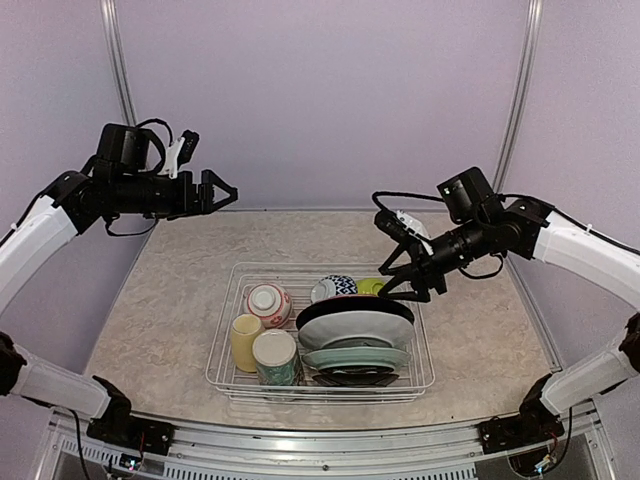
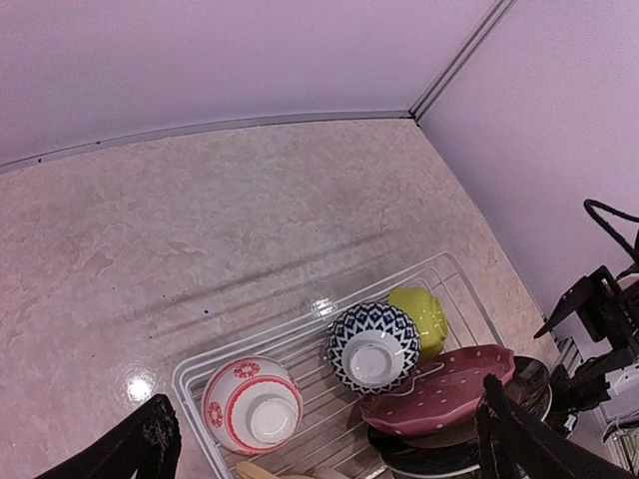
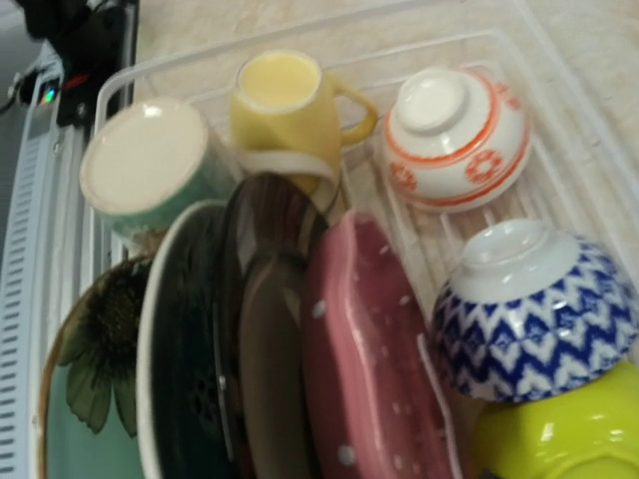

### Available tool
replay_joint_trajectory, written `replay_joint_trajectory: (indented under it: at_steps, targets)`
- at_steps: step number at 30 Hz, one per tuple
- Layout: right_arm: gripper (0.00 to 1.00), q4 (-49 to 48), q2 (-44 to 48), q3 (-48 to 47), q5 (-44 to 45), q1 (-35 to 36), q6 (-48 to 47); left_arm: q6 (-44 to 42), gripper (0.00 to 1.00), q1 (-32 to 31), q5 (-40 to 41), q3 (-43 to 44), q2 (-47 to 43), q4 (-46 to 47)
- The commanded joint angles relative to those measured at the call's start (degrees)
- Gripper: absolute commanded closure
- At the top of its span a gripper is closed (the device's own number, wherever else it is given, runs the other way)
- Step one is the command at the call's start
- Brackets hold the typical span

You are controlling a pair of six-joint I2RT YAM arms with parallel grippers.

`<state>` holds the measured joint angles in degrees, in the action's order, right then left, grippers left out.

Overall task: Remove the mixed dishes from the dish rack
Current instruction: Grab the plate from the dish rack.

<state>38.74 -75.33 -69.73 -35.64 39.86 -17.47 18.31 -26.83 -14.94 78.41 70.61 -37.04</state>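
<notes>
The dish rack (image 1: 228, 372) sits mid-table, holding the mixed dishes. A pale yellow mug (image 1: 245, 340) and a floral cup (image 1: 275, 358) stand at its left front. Behind them is a red-patterned bowl (image 1: 268, 303), with a blue-and-white bowl (image 1: 335, 288) and a lime-green bowl (image 1: 371, 286) upside down at the back. Plates lean on the right: maroon (image 3: 369, 359), grey-white (image 1: 355, 322), teal (image 1: 355, 356), black (image 1: 355, 377). My right gripper (image 1: 408, 290) is low at the rack's back right corner, over the maroon plate and lime-green bowl, fingers apart; its fingers are hidden in the wrist view. My left gripper (image 1: 222, 192) hangs open, high left.
Beige marbled tabletop (image 1: 160, 320) lies left of the rack and behind it. Purple walls close the back and sides. A metal rail (image 1: 330, 440) runs along the near edge between the arm bases.
</notes>
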Motion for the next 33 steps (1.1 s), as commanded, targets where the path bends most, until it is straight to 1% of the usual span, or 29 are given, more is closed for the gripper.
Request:
replay_joint_trajectory:
  at_steps: [1, 4, 9, 14, 18, 22, 25, 30, 33]
  targets:
    - [0.37, 4.2, -3.0, -2.1, -1.8, 1.6, -1.6, -1.9, 0.01, -0.4, -1.9, 4.2, 0.9, -0.7]
    - [0.40, 4.3, -4.3, -2.3, -1.1, 2.2, -2.1, -3.7, 0.01, -0.4, -0.2, 3.6, 1.1, -0.9]
    - [0.52, 5.3, -6.7, -3.5, -0.6, 2.6, -2.8, -5.9, 0.01, -0.4, 2.7, -1.3, 0.4, 0.3]
    - [0.59, 5.7, -8.1, -3.5, -0.7, 2.6, -3.9, -7.0, 0.01, -0.4, 4.1, -3.8, -0.8, 0.6]
    - [0.61, 6.5, -9.8, -4.0, -1.8, 2.7, -4.8, -7.5, 0.01, -0.4, 4.9, -4.5, -1.6, 0.6]
    - [0.61, 7.1, -11.7, -4.2, -2.6, 3.1, -5.9, -7.6, 0.01, -0.4, 4.7, -5.1, -2.0, 0.9]
    - [0.64, 7.3, -12.6, -4.1, -3.1, 3.5, -6.7, -7.4, 0.01, -0.4, 4.2, -5.2, -1.8, 0.9]
    - [0.67, 8.0, -14.0, -4.9, -3.1, 4.2, -7.7, -7.2, 0.01, -0.4, 3.7, -5.2, -1.4, 0.7]
    - [0.77, 8.6, -14.5, -5.1, -3.8, 4.4, -8.8, -6.8, 0.01, -0.4, 3.2, -5.2, -1.2, 0.8]
